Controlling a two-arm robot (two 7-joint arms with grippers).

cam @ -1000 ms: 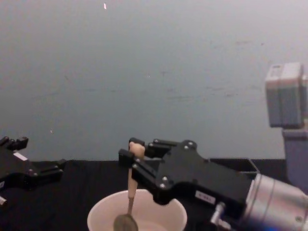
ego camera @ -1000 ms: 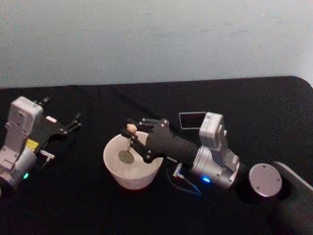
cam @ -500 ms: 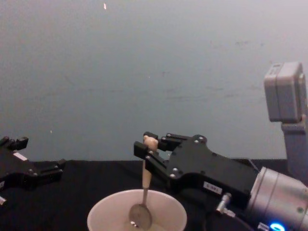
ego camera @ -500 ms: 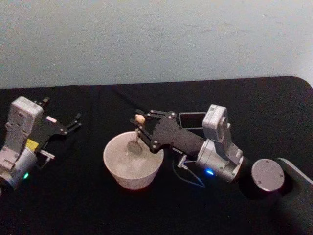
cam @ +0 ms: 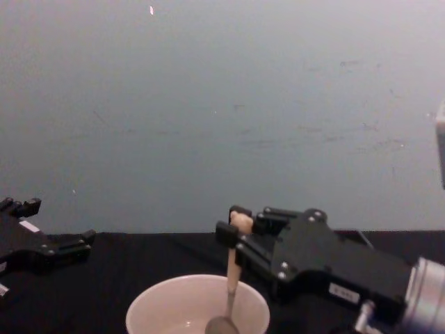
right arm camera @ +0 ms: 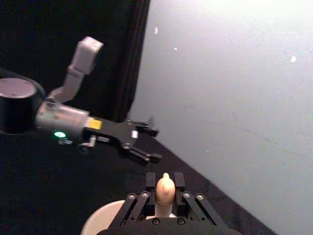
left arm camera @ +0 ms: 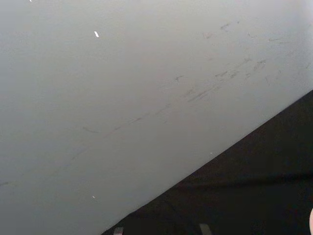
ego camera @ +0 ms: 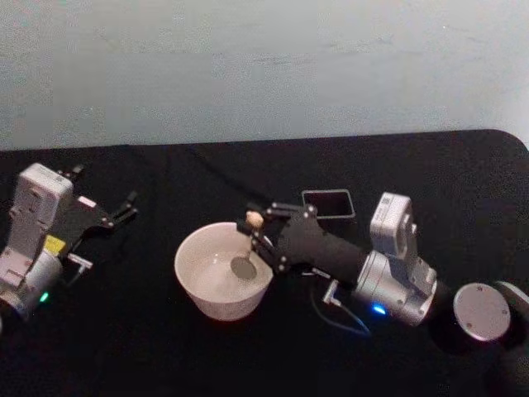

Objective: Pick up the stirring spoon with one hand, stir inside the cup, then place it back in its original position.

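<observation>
- Your right gripper point(ego camera: 258, 230) reaches in from the right, and its fingertips hang over the right side of the cup point(ego camera: 187, 258).
- Its jaws are closed tight on the pale handle of the stirring spoon point(ego camera: 248, 246), just below the tiny bear head.
- The right wrist view shows that bear head poking up between the two black fingers point(right arm camera: 182, 195).
- In the chest view the stirring spoon point(cam: 230, 273) hangs nearly upright. Its thin neck drops past the rim, and the round metal bowl sits inside the cup point(cam: 149, 306), toward its right side.
- You cannot tell whether the spoon's bowl touches the bottom of the cup.
- The cup stands on the black table point(ego camera: 149, 356), near the middle in front of you.
- The dark grey square holder point(ego camera: 328, 203) stands behind the right gripper, near the cup but apart from it.
- Your left gripper point(ego camera: 122, 208) is parked at the far left of the table, well apart from the cup. Its fingers are spread and hold nothing.
</observation>
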